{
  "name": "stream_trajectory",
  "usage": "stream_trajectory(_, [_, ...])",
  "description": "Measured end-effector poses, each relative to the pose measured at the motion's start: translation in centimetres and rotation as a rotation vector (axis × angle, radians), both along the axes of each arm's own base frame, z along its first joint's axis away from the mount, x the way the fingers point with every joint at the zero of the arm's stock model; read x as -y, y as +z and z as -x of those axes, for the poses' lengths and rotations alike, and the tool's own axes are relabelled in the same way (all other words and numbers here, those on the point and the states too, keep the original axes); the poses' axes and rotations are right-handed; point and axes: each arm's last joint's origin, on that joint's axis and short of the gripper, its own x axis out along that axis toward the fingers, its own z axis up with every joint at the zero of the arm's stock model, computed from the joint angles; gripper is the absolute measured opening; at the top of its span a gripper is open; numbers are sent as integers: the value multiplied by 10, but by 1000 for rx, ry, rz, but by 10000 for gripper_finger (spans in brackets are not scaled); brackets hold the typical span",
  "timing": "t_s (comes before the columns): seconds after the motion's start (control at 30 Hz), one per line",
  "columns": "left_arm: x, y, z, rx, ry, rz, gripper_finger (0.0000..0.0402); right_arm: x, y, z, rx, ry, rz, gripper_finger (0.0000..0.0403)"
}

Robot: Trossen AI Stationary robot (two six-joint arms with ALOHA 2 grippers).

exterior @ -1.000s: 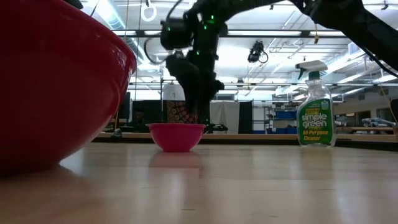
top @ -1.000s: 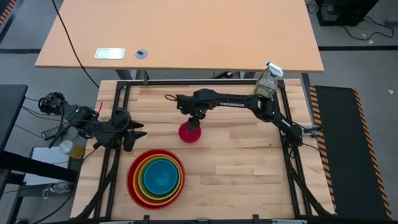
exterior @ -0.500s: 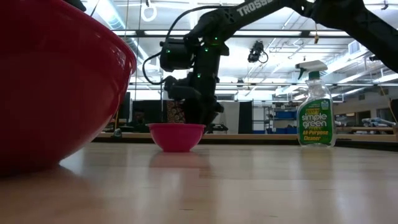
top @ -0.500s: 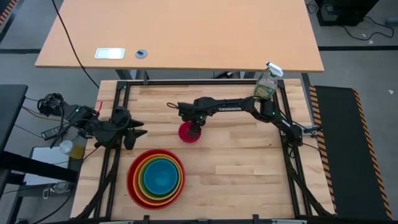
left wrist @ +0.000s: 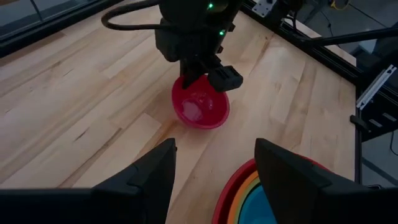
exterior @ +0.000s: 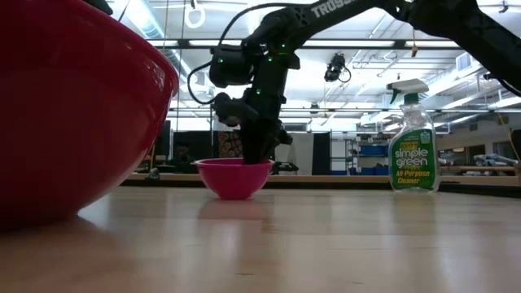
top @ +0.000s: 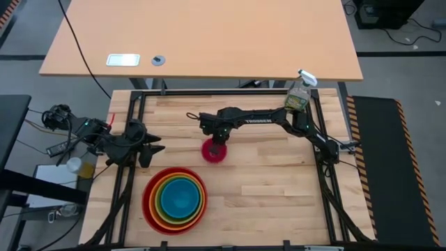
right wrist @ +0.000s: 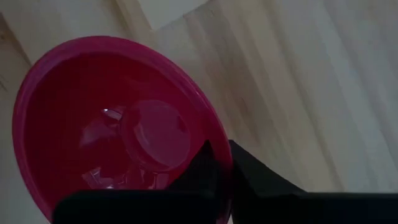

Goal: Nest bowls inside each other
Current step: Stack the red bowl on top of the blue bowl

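The small magenta-pink bowl (top: 213, 153) stands upright on its base at the middle of the wooden table (top: 279, 181), and my right gripper (top: 219, 141) is shut on its rim. It also shows in the low view as the pink bowl (exterior: 234, 179) under the right gripper (exterior: 260, 156). The red, orange, green and blue bowls sit nested in one stack (top: 175, 199) near the front left. My left gripper (top: 150, 149) waits open at the table's left edge, its fingers around nothing (left wrist: 214, 180). My right gripper pinches the pink bowl's rim on its far side (right wrist: 216, 138), one finger inside the bowl and one finger (right wrist: 261, 174) outside. The fingers come from above, pointing steeply down. The bowl stands level with its base on the table.
A clear spray bottle (top: 300, 94) with a green label stands at the far right corner, also seen in the low view (exterior: 412, 138). The black frame (top: 327, 174) borders the table. Bare wood lies to the right of the pink bowl and of the stack.
My right gripper has come down onto the pink bowl's far rim and has shut on it. The bowl stays on the table.
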Motion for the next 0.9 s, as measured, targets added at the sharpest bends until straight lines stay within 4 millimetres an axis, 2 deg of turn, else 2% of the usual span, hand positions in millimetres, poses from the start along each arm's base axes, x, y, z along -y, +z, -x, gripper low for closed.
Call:
stream_trajectory(0.17, [0,0,0,0,-1,-1,221,2,16,-4,18,-3,34,19])
stream_trajectory(0.37, [0,0,0,-1,-2,-3,221,-6,50,-15,127,43,34,21])
stream_trajectory(0.67, [0,0,0,-1,-4,-6,221,-47,110,-31,358,82,40,22])
stream_trajectory(0.77, [0,0,0,-4,-11,-16,221,-68,115,-37,434,97,22,22])
stream_trajectory(0.9, [0,0,0,-5,-14,-20,221,-107,118,-45,518,151,-15,25])
